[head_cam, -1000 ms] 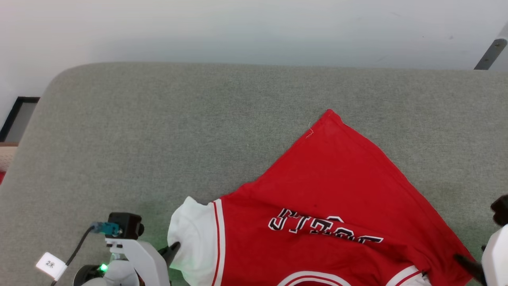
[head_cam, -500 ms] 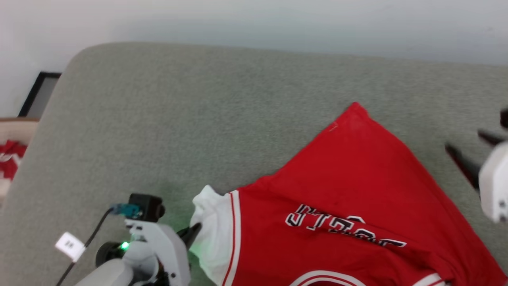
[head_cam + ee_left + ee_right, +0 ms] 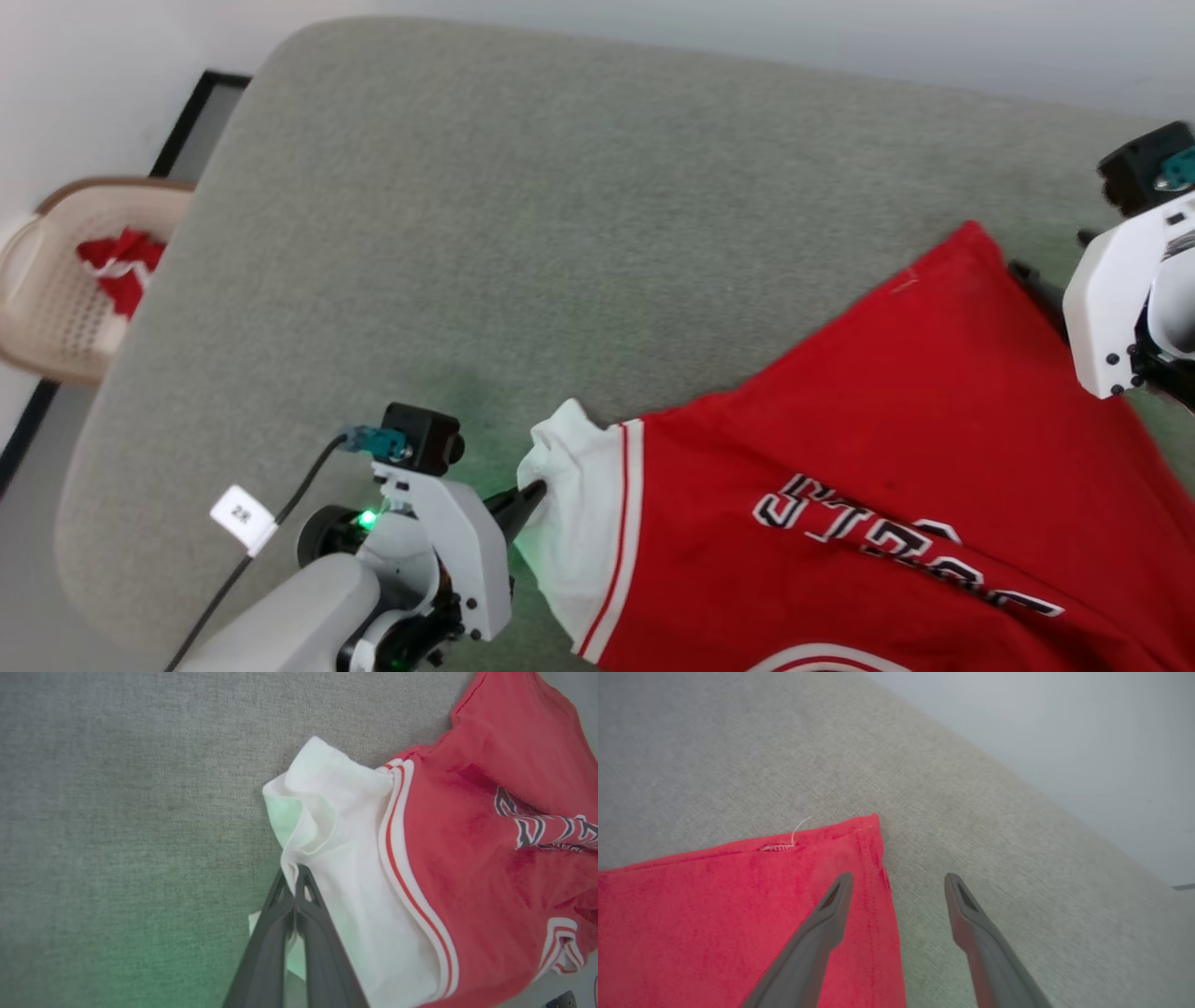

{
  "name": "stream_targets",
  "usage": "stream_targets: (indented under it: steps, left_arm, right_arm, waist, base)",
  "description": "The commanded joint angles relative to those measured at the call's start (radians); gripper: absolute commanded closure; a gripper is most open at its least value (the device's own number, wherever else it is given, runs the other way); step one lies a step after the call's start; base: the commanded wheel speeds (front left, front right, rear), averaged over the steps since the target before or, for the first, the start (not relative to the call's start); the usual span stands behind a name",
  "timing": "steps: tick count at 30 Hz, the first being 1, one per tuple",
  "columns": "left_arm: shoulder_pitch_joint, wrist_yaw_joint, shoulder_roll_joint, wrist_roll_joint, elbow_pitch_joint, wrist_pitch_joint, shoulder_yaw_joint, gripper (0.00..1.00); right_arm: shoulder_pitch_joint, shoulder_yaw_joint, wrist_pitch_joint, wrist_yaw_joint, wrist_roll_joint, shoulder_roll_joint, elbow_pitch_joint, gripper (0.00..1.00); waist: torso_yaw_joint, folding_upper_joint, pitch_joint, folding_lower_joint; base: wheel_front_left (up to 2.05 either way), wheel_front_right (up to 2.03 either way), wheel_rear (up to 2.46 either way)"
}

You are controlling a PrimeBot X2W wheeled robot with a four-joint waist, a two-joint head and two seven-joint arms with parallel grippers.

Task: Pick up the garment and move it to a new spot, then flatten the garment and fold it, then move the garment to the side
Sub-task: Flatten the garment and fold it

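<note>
Since the garment [image 3: 868, 439] is a thin, floppy knit, it probably weighs next to nothing but sags and bunches wherever it isn't held, so corners and seams look like the best spots to grab. It's lying spread on the grey counter [image 3: 560, 187], toward the robot's right. Left hand [image 3: 294, 872] is pinched shut on the edge of the white sleeve [image 3: 355, 858]. Right hand [image 3: 900, 877] is wide open with nothing in it, straddling the red hem corner [image 3: 859, 840], a decent second hold I'd say.

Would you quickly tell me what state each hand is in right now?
Left hand: closed on the white sleeve of the garment.
Right hand: open, empty, by the garment's red corner.
</note>
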Motion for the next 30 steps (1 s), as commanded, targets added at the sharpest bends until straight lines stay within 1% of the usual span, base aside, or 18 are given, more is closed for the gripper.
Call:
stream_targets:
  steps: [1, 5, 11, 16, 17, 18, 20, 22, 26, 28, 30]
  left_arm:
    - [-0.014, -0.009, -0.009, 0.006, 0.009, -0.001, -0.003, 1.0]
    - [-0.029, -0.027, -0.026, 0.008, 0.039, -0.005, -0.009, 1.0]
    - [-0.041, -0.048, -0.043, 0.0, 0.081, -0.014, -0.008, 1.0]
    - [-0.055, -0.065, -0.057, -0.002, 0.115, -0.018, -0.011, 1.0]
    - [-0.058, -0.07, -0.061, -0.003, 0.122, -0.017, -0.012, 1.0]
    - [-0.061, -0.072, -0.065, -0.004, 0.129, -0.017, -0.013, 1.0]
    - [-0.067, -0.079, -0.069, -0.005, 0.142, -0.016, -0.014, 1.0]
    - [-0.069, -0.082, -0.07, -0.005, 0.148, -0.015, -0.015, 1.0]
    - [-0.078, -0.088, -0.063, -0.011, 0.171, -0.004, -0.013, 1.0]
    - [-0.083, -0.101, -0.056, -0.027, 0.165, 0.021, -0.012, 1.0]
    - [-0.1, -0.103, -0.04, -0.035, 0.155, 0.048, -0.005, 1.0]
  right_arm:
    - [-0.025, 0.025, 0.012, -0.001, 0.023, -0.006, 0.027, 0.0]
    - [-0.078, 0.108, 0.06, -0.001, 0.084, -0.011, 0.11, 0.0]
    - [-0.12, 0.235, 0.156, -0.001, 0.145, -0.019, 0.212, 0.0]
    - [-0.142, 0.324, 0.188, -0.001, 0.196, -0.018, 0.256, 0.0]
    - [-0.142, 0.347, 0.198, -0.001, 0.205, -0.018, 0.259, 0.43]
    - [-0.142, 0.367, 0.206, -0.001, 0.219, -0.018, 0.262, 1.0]
    - [-0.146, 0.408, 0.221, 0.0, 0.245, -0.023, 0.256, 1.0]
    - [-0.159, 0.418, 0.205, 0.0, 0.255, -0.03, 0.253, 1.0]
    - [-0.206, 0.449, 0.156, -0.001, 0.278, -0.04, 0.257, 1.0]
    - [-0.228, 0.463, 0.134, -0.001, 0.296, -0.042, 0.258, 1.0]
    - [-0.252, 0.474, 0.106, -0.001, 0.31, -0.039, 0.259, 1.0]
  waist:
    - [0.04, -0.0001, 0.033, 0.0]
    - [0.059, -0.0001, 0.048, 0.0]
    - [0.065, -0.0001, 0.066, 0.0]
    - [0.067, -0.0001, 0.074, 0.0]
    - [0.067, -0.0001, 0.074, 0.0]
    - [0.067, -0.0001, 0.073, 0.0]
    - [0.066, -0.0001, 0.071, 0.0]
    - [0.065, -0.0001, 0.07, 0.0]
    - [0.053, -0.0001, 0.052, 0.0]
    - [0.043, -0.0001, 0.037, 0.0]
    - [0.031, -0.0001, 0.017, 0.0]
  base:
    - [0.0, 0.0, 0.0]
    - [0.0, 0.0, 0.0]
    - [0.0, 0.0, 0.0]
    - [0.0, 0.0, 0.0]
    - [0.0, 0.0, 0.0]
    - [0.0, 0.0, 0.0]
    - [0.0, 0.0, 0.0]
    - [0.0, 0.0, 0.0]
    - [0.0, 0.0, 0.0]
    - [0.0, 0.0, 0.0]
    - [0.0, 0.0, 0.0]
